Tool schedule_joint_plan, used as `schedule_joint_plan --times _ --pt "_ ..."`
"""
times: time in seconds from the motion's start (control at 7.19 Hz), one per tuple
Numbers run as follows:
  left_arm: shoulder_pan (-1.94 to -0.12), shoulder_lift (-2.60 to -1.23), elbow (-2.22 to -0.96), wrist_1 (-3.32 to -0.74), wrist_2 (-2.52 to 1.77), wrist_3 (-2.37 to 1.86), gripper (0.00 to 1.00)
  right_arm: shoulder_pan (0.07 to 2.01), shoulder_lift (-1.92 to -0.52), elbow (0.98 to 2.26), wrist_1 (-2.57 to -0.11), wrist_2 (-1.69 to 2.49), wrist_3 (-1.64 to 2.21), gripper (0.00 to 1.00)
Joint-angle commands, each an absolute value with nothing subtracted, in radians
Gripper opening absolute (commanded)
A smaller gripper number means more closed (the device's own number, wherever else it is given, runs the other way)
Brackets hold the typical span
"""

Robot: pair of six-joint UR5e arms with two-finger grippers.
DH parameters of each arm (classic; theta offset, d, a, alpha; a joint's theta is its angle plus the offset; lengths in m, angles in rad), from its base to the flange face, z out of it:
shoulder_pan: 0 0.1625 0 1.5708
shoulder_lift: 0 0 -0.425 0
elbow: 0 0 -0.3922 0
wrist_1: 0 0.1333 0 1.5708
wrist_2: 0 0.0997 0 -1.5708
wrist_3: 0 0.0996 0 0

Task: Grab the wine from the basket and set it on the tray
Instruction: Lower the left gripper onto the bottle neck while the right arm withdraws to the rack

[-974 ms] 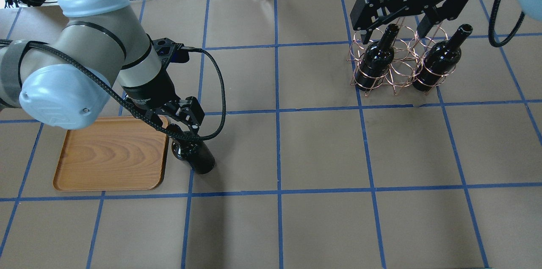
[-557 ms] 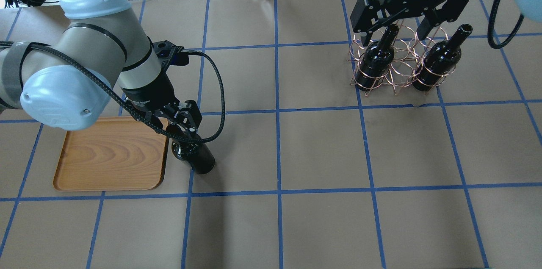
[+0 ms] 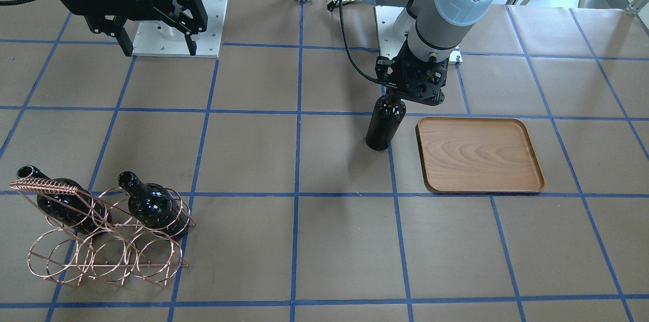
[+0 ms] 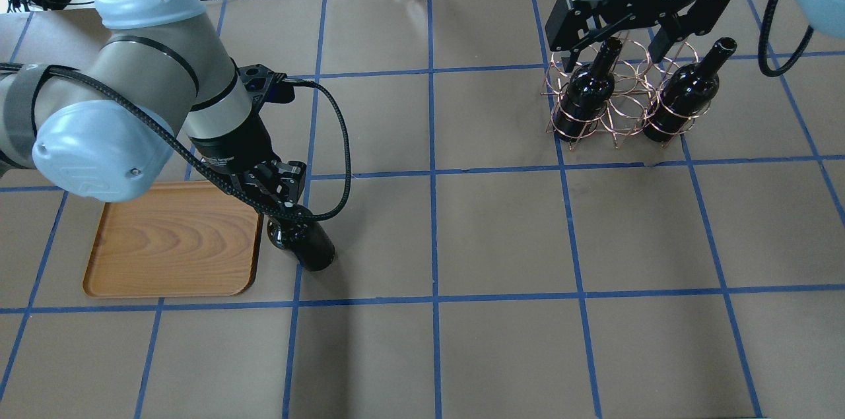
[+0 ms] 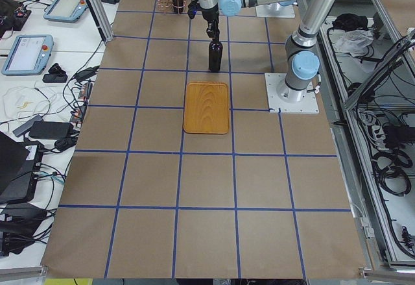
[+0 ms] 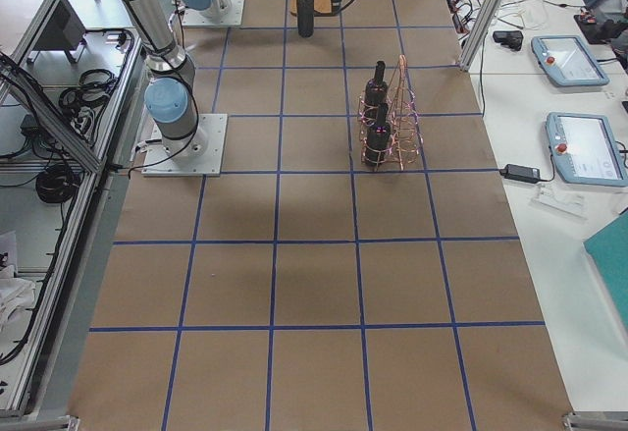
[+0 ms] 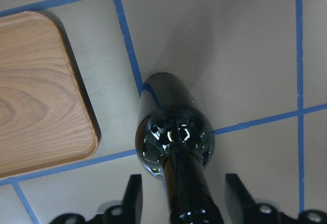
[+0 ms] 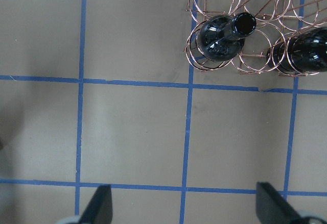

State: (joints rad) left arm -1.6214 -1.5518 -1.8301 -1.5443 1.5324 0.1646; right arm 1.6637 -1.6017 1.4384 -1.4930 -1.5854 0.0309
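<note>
Seen from across the table, the left gripper [image 3: 394, 100] sits low over the neck of the glossy near-black glass wine bottle [image 3: 384, 127]. The bottle stands upright on the brown paper-covered tabletop [image 3: 345, 241], just beside the flat brown wooden tray [image 3: 479, 154] and not on it, and the tray carries nothing. Well apart, the copper wire basket [image 3: 101, 248] holds two matching bottles [image 3: 154, 208], and the right gripper [image 3: 159, 49] hangs nearer the robot's base, its jaws spread wide and holding nothing. The overhead view shows the change: a second ago the left jaws were spread broadly on either side of the neck, and now they have drawn clearly inward. The bottle and tray have not moved, and the right gripper has held still near the basket. The two side views are too distant to add more than the bottle standing upright just off one edge of the tray. In the left wrist view the jaws straddle the neck with a gap still showing on each side, so they are narrowed but not yet clamped. The right wrist view shows wide jaws over bare tabletop, with the basket ahead. The left arm appears to be closing its grip for the short lift onto the tray, and smooth glass could slip if it lifts before the grip is firm.
</note>
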Motion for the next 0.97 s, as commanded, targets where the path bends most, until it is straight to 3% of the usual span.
schedule_joint_plan --times 0.0,0.14,0.83 --pt "-1.621 -1.554 -1.824 -1.555 1.532 0.167 0.10 1.664 -1.601 1.437 -1.497 -1.585 0.044 1.00" --pt "-1.621 -1.558 -1.821 -1.562 1.532 0.161 0.00 1.663 -1.603 1.437 -1.499 -1.585 0.044 1.00" --pt "-1.609 -1.562 -1.732 -1.629 1.640 0.170 0.00 1.664 -1.603 1.437 -1.514 -1.592 0.046 1.00"
